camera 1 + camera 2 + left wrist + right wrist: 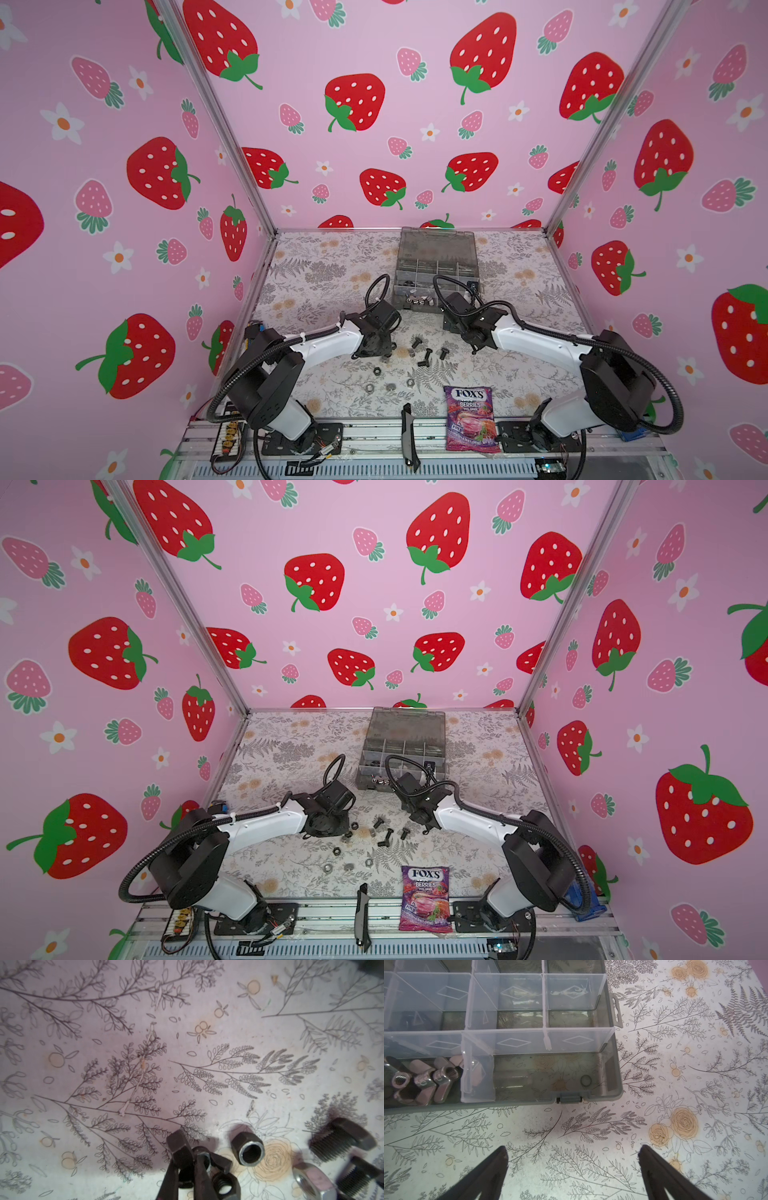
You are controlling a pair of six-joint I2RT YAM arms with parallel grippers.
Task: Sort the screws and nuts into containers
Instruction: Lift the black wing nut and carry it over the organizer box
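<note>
Nearest, loose nuts [377, 371] lie on the tabletop [519, 374], with the screws [417, 343] just beyond them. The left gripper [188, 1159] is down in this scatter with its jaws clamped on a black winged nut [223, 1164], so the pick-up looks to be in hand. The next move probably calls for a lift and a carry far and right to the containers [616, 1076], where silver winged nuts [425, 1082] fill a near compartment. The right gripper [573, 1148] hovers empty just in front of them, jaws wide apart.

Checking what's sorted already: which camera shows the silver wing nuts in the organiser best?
The right wrist view: the silver wing nuts sit close up, threads visible. In both top views they are tiny glints; the left wrist view misses them.
</note>
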